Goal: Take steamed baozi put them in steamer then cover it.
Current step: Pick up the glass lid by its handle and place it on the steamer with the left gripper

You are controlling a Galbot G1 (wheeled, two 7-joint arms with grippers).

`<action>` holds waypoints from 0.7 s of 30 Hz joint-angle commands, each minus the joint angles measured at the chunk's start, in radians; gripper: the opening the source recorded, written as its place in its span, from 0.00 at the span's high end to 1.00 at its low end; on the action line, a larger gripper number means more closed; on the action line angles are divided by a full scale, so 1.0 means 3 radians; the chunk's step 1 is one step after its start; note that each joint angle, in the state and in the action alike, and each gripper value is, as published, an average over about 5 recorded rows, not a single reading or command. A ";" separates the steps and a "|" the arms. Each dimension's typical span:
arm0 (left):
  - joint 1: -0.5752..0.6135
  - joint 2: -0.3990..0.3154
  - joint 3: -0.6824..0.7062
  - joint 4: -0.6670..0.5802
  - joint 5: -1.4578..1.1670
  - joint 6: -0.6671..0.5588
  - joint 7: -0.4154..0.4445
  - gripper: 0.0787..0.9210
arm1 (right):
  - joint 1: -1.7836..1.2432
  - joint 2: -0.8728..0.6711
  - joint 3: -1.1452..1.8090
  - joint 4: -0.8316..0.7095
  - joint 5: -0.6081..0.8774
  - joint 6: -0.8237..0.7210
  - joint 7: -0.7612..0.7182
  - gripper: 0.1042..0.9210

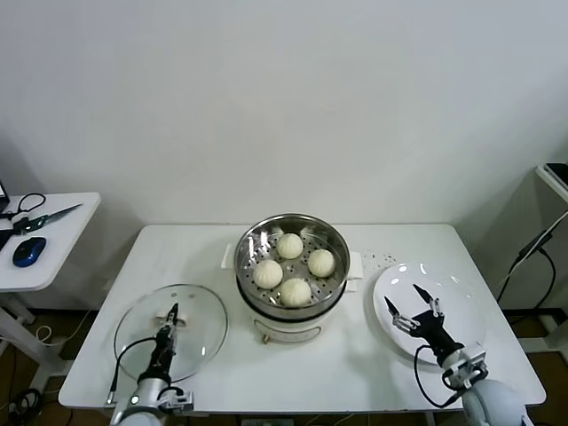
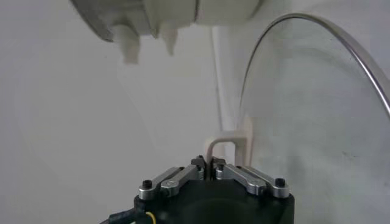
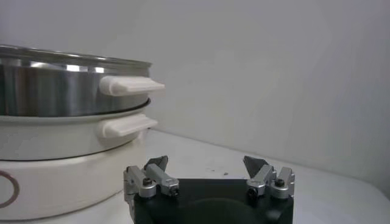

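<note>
- Left gripper (image 1: 170, 313) near the table's (image 1: 177, 248) front-left corner, jaws clamped on the cover's (image 1: 200, 342) white handle (image 2: 220, 146); cover lying flat.
- Right gripper (image 1: 414, 307) spread wide, holding nothing, over the white plate (image 1: 461, 297) at front right.
- Steamer (image 1: 248, 244) mid-table, lid off, four steamed baozi (image 1: 290, 246) on its perforated tray.

A bare lab or test room, not a home kitchen. A plain white table (image 1: 177, 257) stands against an empty white wall (image 1: 284, 89). On a side desk (image 1: 44, 240) at far left lie a computer mouse (image 1: 28, 251) and scissors (image 1: 49, 216).
</note>
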 commanded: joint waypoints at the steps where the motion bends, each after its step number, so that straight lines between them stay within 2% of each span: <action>1: 0.0388 0.0069 0.0039 -0.0918 -0.0185 0.0306 -0.0016 0.92 | 0.0036 -0.0016 0.0005 -0.0036 -0.0006 0.0012 -0.0008 0.12; 10: 0.0682 0.0258 0.0077 -0.1648 -0.0246 0.0851 0.0148 0.92 | 0.0128 -0.0051 -0.0041 -0.0098 -0.0018 0.0025 -0.0016 0.12; 15: 0.0672 0.0581 0.0245 -0.1903 -0.0267 0.1284 0.0301 0.92 | 0.0192 -0.0091 -0.0095 -0.0139 -0.0033 0.0018 -0.0005 0.12; 21: 0.0351 0.0992 0.0738 -0.1896 -0.0276 0.1739 0.0475 0.92 | 0.0284 -0.0119 -0.0170 -0.0225 -0.0077 0.0017 0.0008 0.12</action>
